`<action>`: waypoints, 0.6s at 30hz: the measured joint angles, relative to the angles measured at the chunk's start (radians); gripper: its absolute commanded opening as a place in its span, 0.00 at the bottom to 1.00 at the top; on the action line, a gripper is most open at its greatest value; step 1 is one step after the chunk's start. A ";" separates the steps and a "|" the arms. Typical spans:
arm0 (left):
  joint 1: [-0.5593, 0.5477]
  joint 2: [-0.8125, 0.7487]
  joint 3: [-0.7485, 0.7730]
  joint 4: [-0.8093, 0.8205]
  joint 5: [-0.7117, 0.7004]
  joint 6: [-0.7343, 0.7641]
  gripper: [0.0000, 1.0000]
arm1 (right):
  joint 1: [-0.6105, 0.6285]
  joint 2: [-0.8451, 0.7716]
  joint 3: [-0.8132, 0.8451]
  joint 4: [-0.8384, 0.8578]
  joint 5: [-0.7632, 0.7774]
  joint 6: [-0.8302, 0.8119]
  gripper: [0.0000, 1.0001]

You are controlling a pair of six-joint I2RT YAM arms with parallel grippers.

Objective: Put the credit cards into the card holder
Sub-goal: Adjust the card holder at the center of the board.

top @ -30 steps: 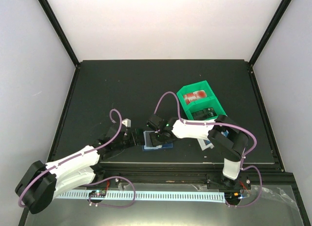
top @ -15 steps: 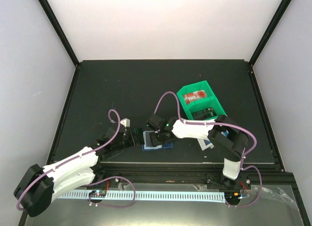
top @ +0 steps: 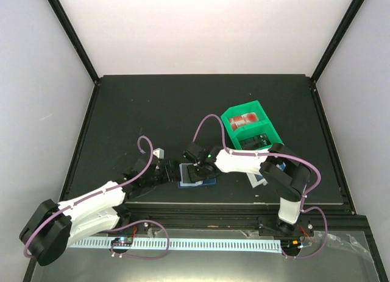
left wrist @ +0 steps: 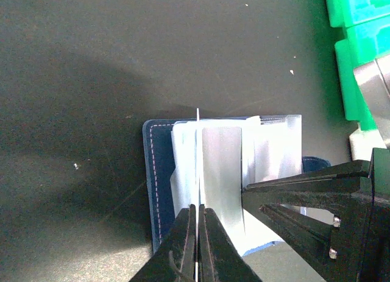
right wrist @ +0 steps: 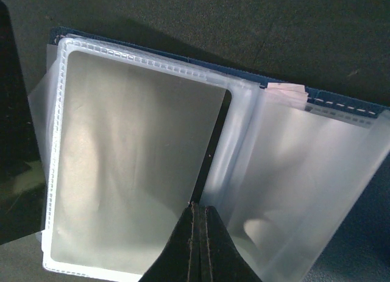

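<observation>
The left end effector (left wrist: 197,233) pinches an edge-on credit card (left wrist: 198,142) over the open card holder (left wrist: 150,172).

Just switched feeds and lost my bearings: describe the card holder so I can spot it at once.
On the black table, look left of the green bin, near the front edge. The card holder lies open there: a navy cover with clear plastic sleeves fanned out, flat and small, unlike the tall solid green bin.
</observation>
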 measured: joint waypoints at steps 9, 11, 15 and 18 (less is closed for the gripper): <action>0.000 0.005 0.000 0.012 0.011 0.000 0.02 | 0.000 0.001 0.000 0.000 0.000 0.000 0.01; 0.001 0.005 0.000 0.017 0.017 0.000 0.02 | 0.000 0.001 0.000 0.000 0.000 0.000 0.01; 0.001 0.006 0.000 0.041 0.042 0.001 0.02 | 0.000 -0.008 -0.005 0.006 0.000 0.001 0.01; 0.001 0.010 0.000 0.069 0.071 0.008 0.02 | 0.000 -0.022 -0.027 0.034 0.001 0.004 0.02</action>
